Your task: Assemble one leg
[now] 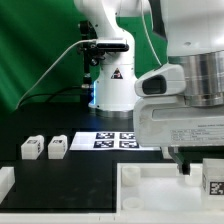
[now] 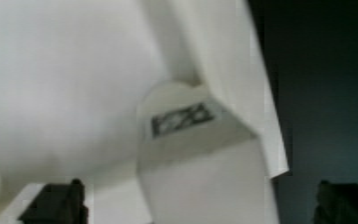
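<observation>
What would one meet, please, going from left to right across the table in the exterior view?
A white part at the left edge → two legs side by side → the marker board → the large white tray-like part → a tagged leg under the tool.

Nearest leg [image 1: 214, 179] [image 2: 201, 150]: a small white blocky post, rounded at one end in the wrist view, with a black-and-white square tag on the face turned to the camera. Sits just beside the gripper [image 1: 186, 166], on the exterior view's right of it, low by the fingers. From the wrist, shows in line with the gap between the two fingertips [image 2: 51, 203], touching neither (tag blurred, pattern unreadable). Second leg [image 1: 31, 148] and third leg [image 1: 56, 147]: same shape and colour, side by side with a small gap between them, well apart from the gripper toward the exterior view's left, each showing a tag.
</observation>
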Available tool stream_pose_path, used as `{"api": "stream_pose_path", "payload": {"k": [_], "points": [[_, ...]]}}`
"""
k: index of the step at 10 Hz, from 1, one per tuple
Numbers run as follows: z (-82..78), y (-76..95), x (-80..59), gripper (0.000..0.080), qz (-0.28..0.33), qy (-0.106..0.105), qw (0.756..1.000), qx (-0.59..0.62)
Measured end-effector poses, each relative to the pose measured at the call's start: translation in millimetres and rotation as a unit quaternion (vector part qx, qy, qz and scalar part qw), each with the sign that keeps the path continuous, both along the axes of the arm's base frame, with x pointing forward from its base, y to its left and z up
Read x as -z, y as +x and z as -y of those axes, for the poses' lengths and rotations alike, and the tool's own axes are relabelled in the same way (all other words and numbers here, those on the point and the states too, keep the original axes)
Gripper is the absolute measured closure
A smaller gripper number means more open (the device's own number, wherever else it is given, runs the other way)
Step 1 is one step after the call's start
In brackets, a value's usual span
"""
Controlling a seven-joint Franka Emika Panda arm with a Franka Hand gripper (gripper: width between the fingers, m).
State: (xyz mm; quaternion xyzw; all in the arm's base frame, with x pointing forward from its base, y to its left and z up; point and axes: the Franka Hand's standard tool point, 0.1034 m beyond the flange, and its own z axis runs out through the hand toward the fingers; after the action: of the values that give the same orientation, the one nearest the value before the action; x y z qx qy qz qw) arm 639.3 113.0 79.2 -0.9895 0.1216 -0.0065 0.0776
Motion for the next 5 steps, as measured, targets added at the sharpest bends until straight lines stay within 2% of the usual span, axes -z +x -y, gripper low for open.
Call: {"api": "stream_pose_path", "payload": {"k": [1,3,4,5], "points": [[-0.4,-0.7,0.6,0.0150,-0.005,0.001,1.000,0.028],[-0.3,-0.8,0.8,0.0412,-0.006,0.001,0.999,0.033],[-0.5,-0.6,0.4,0.0492,-0.017,0.005,0.994,0.106],[3.5,-0.2,0.7,0.0492,-0.022,0.004,0.989,0.147]]}}
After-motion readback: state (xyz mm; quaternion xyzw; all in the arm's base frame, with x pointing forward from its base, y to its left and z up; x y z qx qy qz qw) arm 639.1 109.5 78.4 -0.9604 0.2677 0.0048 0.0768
